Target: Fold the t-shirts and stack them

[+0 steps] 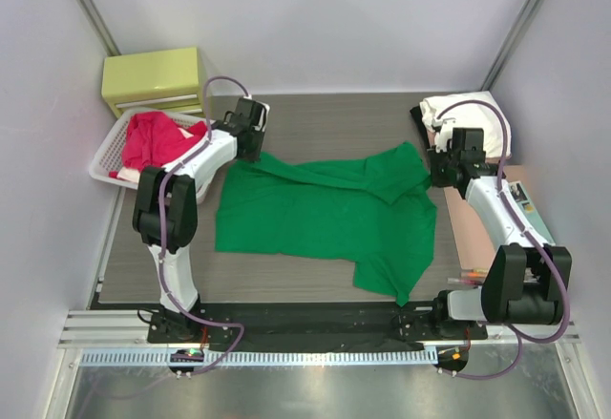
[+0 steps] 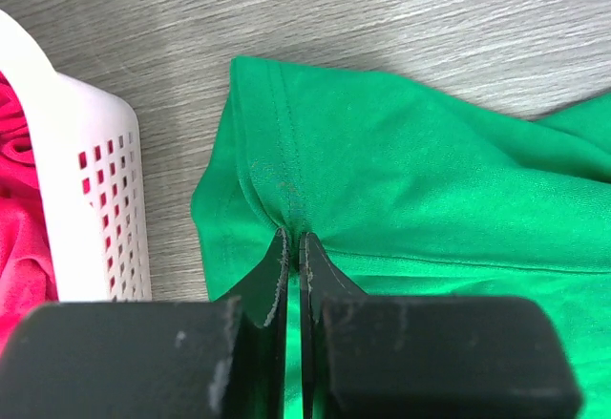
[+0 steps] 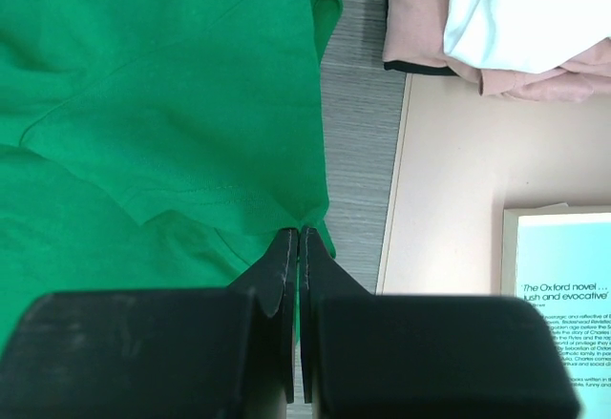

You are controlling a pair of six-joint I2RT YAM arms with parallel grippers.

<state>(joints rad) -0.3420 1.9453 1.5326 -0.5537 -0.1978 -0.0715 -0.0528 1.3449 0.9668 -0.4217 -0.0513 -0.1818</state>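
A green t-shirt (image 1: 325, 214) lies spread across the middle of a grey table (image 1: 325, 114). At its ten o'clock corner the left gripper (image 2: 294, 247) is clamped tight on a puckered seam. At two o'clock the right gripper (image 3: 294, 238) is closed, seemingly pinching the shirt's edge. Red t-shirts (image 1: 151, 137) fill a white basket (image 1: 103, 166) at nine o'clock.

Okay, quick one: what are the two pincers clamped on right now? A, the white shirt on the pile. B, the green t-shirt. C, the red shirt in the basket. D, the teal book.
B: the wrist views show the left pincer and the right pincer each shut on an edge of the green t-shirt, one at either end of it.
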